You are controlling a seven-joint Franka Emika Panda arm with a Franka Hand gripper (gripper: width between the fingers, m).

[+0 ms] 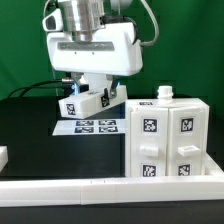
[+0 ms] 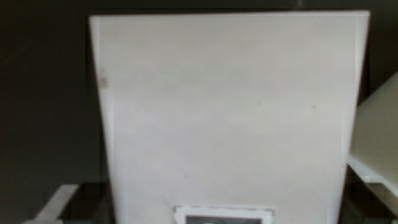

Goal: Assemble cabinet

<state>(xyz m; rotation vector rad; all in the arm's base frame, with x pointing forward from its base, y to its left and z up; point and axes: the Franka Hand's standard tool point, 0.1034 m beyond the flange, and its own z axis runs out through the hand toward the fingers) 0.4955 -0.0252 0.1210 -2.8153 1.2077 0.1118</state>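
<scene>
The cabinet [image 1: 165,140], a white boxy unit with two drawers side by side that each carry a handle and two marker tags, stands on the black table at the exterior view's right. A small white knob-like piece [image 1: 165,93] sits on its top. My gripper [image 1: 88,92] hangs left of the cabinet, above the table, shut on a white panel [image 1: 86,101] with marker tags on its edge. In the wrist view this panel [image 2: 222,110] fills most of the picture, with one tag [image 2: 222,213] at its edge. My fingers show at the bottom there, on both sides of the panel.
The marker board [image 1: 98,126] lies flat on the table under the held panel. A white rail [image 1: 110,188] runs along the front edge. A small white part [image 1: 3,158] lies at the far left. A white edge [image 2: 377,130] shows beside the panel.
</scene>
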